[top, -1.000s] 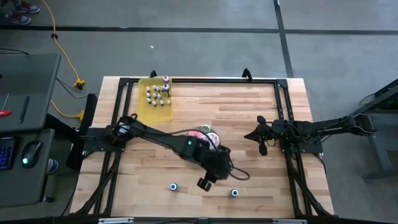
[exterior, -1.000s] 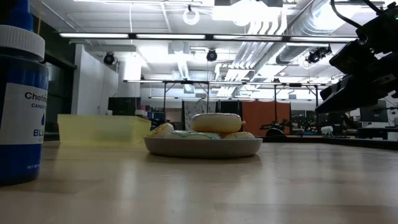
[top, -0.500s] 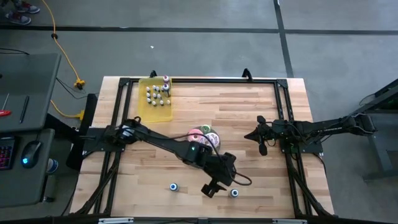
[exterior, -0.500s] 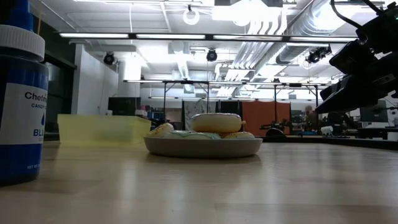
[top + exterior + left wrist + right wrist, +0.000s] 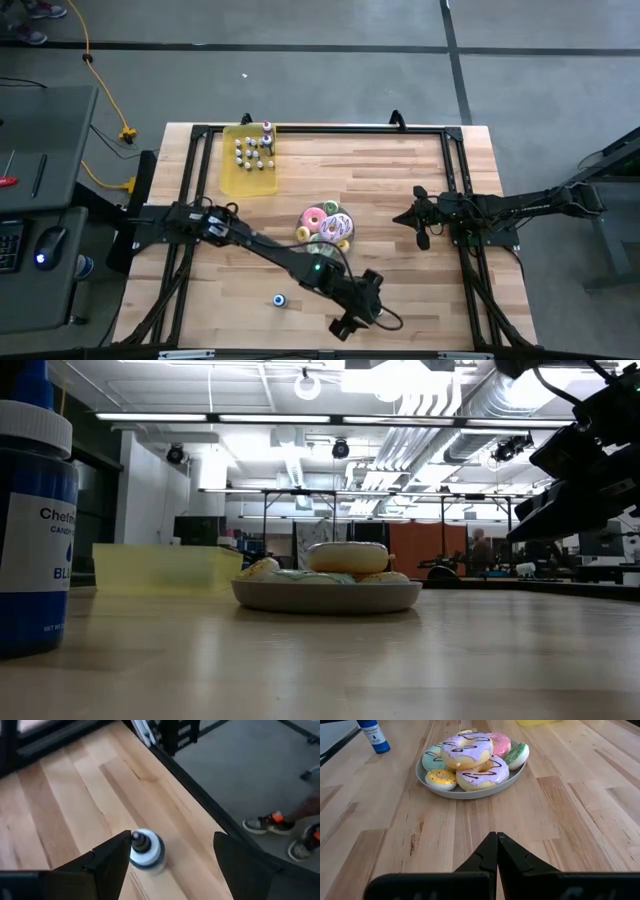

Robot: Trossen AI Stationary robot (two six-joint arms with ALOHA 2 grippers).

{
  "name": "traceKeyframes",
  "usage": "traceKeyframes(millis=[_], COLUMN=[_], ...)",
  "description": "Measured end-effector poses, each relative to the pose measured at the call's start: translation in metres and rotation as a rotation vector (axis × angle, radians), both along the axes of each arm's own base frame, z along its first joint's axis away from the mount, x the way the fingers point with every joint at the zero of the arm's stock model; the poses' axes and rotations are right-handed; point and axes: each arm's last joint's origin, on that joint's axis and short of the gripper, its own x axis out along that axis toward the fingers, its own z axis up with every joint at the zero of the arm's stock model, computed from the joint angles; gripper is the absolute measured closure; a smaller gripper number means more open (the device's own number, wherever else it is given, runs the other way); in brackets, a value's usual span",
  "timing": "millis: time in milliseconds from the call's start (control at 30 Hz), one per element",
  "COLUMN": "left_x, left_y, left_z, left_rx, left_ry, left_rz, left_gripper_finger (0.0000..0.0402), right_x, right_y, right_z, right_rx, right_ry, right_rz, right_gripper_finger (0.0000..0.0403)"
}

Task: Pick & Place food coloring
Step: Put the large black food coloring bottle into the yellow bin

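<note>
Left hand (image 5: 167,857) spread above bottle (image 5: 146,850)

On the blue bottle (image 5: 35,520) label we read "Chefm", "CANDY", "BL", all cut off; smaller print unreadable.

You have most of the food coloring bottles (image 5: 254,150) standing upright in rows in the yellow tray (image 5: 232,178) at the table's far left corner; they are tiny and pale, and one at the tray's far edge has a pink cap. Two bottles stand apart near the table's front edge. One blue-capped bottle (image 5: 281,299) stands upright and alone, left of the left arm's end; from table height you see its blue body, white cap and label (image 5: 33,525). The other bottle (image 5: 146,850) stands upright below and beyond the left gripper's open jaws, with a white-and-blue body and a dark nozzle.
</note>
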Motion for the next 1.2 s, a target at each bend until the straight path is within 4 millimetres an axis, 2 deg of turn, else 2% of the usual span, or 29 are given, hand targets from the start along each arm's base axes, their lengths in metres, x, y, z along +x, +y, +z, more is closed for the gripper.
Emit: traceKeyframes(millis=[267,933,1067,1200], left_x=[0.004,0.013,0.017,0.022], left_y=[0.002,0.022,0.021,0.019], left_z=[-0.013,-0.009,-0.026,-0.027], left_rx=[0.044,-0.046,-0.044,-0.07], left_ry=[0.011,0.031,0.056,0.014], left_rz=[0.064,0.085,0.088,0.082], left_gripper_finger=[0.0124,0.0124,0.0124,0.0124], right_x=[0.0,0.0,0.0,0.0], right_y=[0.0,0.0,0.0,0.0], right_z=[0.0,0.0,0.0,0.0], right_rx=[0.0,0.0,0.0,0.0], right_ry=[-0.002,-0.002,-0.003,-0.002], right_rz=[0.0,0.0,0.0,0.0], right_gripper_finger=[0.0402,0.0402,0.0402,0.0402])
